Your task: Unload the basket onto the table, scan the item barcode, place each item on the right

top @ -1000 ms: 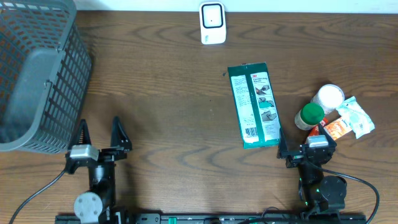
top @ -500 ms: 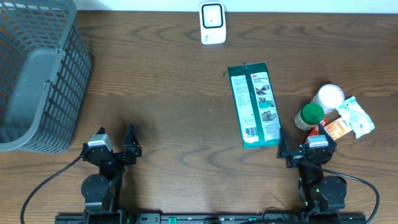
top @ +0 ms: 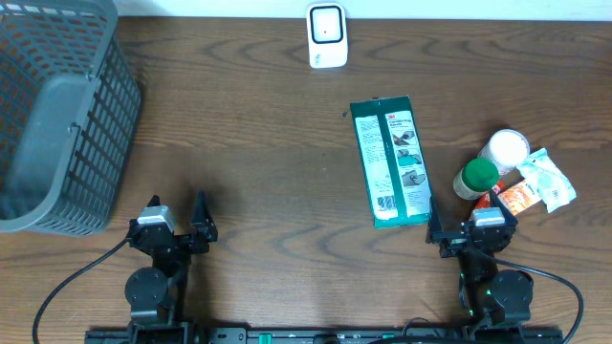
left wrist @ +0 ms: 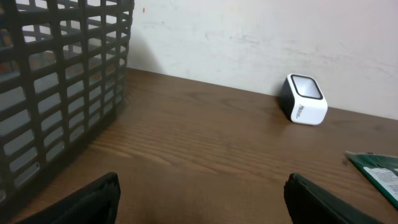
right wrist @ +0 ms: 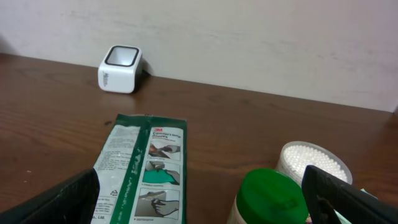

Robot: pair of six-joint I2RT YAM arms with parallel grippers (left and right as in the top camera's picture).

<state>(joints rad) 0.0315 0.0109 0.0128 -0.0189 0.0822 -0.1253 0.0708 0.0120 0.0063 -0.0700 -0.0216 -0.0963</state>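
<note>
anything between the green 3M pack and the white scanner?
No, just bare tabletop between the green pack and the white scanner; overhead and right wrist views both show it.

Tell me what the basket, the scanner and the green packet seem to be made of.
Basket: probably moulded plastic, matte grey, judging by its even grid of flat bars.
Scanner: hard plastic shell, smooth white with rounded corners, and a dark glossy window.
Packet: printed film or thin card with a slight sheen. It lies flat, so which of the two is unclear.
</note>
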